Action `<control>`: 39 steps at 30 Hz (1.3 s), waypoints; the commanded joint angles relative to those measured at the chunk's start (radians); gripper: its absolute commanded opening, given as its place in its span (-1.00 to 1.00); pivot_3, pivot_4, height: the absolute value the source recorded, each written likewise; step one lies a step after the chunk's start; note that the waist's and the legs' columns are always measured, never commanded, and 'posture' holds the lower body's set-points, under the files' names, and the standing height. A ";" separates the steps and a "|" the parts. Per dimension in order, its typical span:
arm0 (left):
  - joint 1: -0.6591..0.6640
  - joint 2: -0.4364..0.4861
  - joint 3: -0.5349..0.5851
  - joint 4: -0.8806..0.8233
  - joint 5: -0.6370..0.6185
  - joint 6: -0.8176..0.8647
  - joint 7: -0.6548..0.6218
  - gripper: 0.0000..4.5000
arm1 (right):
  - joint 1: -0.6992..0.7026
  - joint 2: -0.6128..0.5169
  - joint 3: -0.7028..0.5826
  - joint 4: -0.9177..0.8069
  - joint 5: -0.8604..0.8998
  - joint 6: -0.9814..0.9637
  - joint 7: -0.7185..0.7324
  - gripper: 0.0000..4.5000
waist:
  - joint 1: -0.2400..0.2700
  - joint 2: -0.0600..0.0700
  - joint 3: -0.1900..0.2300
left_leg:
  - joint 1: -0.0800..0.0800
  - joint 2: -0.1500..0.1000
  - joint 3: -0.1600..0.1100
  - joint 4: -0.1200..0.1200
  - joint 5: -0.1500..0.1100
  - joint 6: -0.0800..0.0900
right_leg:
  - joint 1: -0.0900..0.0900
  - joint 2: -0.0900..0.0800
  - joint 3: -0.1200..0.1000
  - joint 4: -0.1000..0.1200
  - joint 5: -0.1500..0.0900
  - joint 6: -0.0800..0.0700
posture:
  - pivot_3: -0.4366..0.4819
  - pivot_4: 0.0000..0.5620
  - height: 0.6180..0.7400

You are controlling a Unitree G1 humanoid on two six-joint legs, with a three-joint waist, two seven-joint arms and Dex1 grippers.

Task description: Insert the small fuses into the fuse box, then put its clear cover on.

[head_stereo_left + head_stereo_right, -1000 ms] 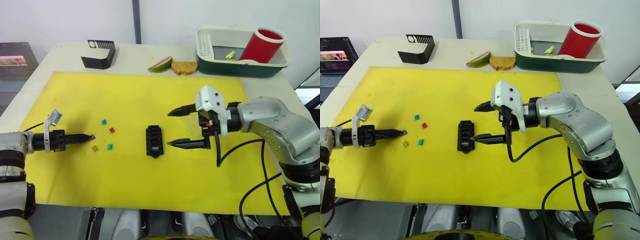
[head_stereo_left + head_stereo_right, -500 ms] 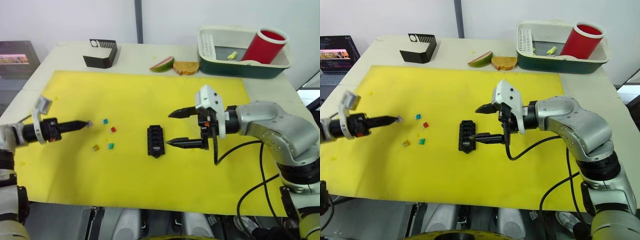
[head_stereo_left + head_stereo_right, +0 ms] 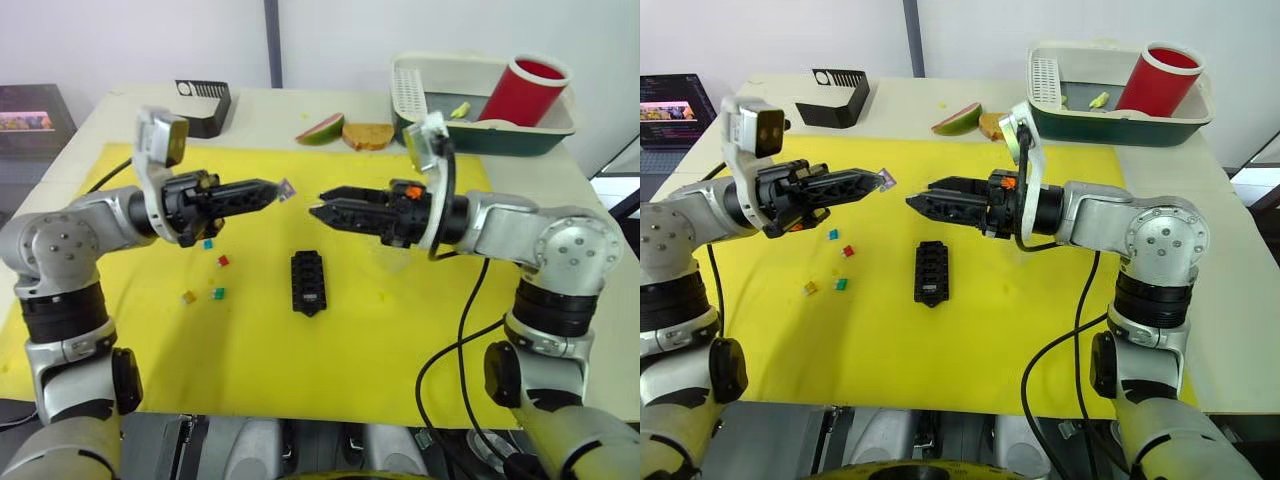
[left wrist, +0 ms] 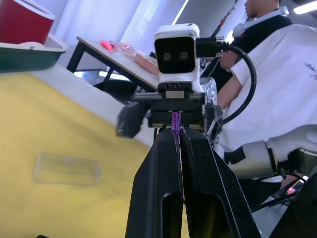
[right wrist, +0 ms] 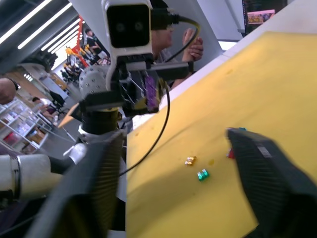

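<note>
Presently, above the fuse box (image 3: pixel 308 282), the left end effector (image 3: pixel 272 190) pinches a purple fuse (image 3: pixel 286 186), apparently offering it to the spread right end effector (image 3: pixel 322 208); next, align grips.

A robotics lab or test workshop. In the centre of the frame, a pale table (image 3: pixel 120 100) carries a yellow mat (image 3: pixel 400 330) as a work surface. At far left sits a laptop screen (image 3: pixel 672 108). The wrist views show a large hall with strip ceiling lights (image 5: pixel 29 32), shelving (image 5: pixel 20 124), other tables (image 4: pixel 114 54) and people standing (image 4: pixel 277 74) in the background.
</note>
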 commanded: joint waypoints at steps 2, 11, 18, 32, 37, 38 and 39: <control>-0.006 0.015 -0.013 -0.012 -0.038 -0.031 0.007 -1.00 | -0.024 0.006 0.003 -0.017 0.122 -0.044 -0.085 -0.04 | 0.001 0.000 0.000 | 0.000 0.000 0.000 0.000 0.000 0.000 | 0.000 0.000 0.000 0.000 0.000 0.000 | -0.05 -0.47 1.00; 0.008 0.036 -0.046 -0.011 -0.054 -0.060 0.009 -1.00 | -0.014 -0.028 0.066 -0.030 0.215 -0.112 -0.153 -0.40 | 0.002 0.000 0.000 | 0.000 0.000 0.000 0.000 0.000 0.001 | 0.000 0.001 0.000 -0.001 0.000 0.000 | -0.05 -0.47 1.00; 0.018 0.048 -0.055 -0.010 -0.066 -0.073 0.015 -1.00 | -0.014 -0.060 0.110 -0.037 0.247 -0.154 -0.159 -0.40 | 0.002 0.000 0.000 | 0.000 0.000 0.000 0.000 -0.001 0.002 | 0.000 0.001 0.000 -0.001 0.000 0.000 | -0.05 -0.47 1.00; 0.030 0.051 -0.057 -0.009 -0.093 -0.093 0.036 -1.00 | -0.017 -0.092 0.170 -0.045 0.245 -0.199 -0.147 -0.40 | 0.002 0.000 0.000 | 0.000 0.000 0.000 0.000 -0.003 0.005 | 0.000 0.001 0.000 -0.002 0.000 0.000 | -0.05 -0.47 1.00; 0.039 0.053 -0.058 -0.020 -0.111 -0.095 0.052 -1.00 | -0.017 -0.098 0.177 -0.048 0.248 -0.211 -0.144 -0.40 | 0.002 0.000 0.000 | 0.000 0.000 0.000 0.000 -0.003 0.005 | 0.000 0.001 0.000 -0.002 0.000 0.000 | -0.05 -0.47 1.00; 0.040 0.054 -0.059 -0.021 -0.115 -0.096 0.054 -1.00 | -0.018 -0.099 0.179 -0.048 0.249 -0.213 -0.143 -0.40 | 0.002 0.000 0.000 | 0.000 0.000 0.000 0.000 -0.003 0.005 | 0.000 0.001 0.000 -0.002 0.000 0.000 | -0.05 -0.47 1.00; 0.040 0.054 -0.058 -0.021 -0.118 -0.096 0.057 -1.00 | -0.018 -0.101 0.181 -0.048 0.250 -0.215 -0.142 -0.40 | 0.002 0.000 0.000 | 0.000 0.000 0.000 0.000 -0.003 0.005 | 0.000 0.001 0.000 -0.002 0.000 0.000 | -0.05 -0.47 1.00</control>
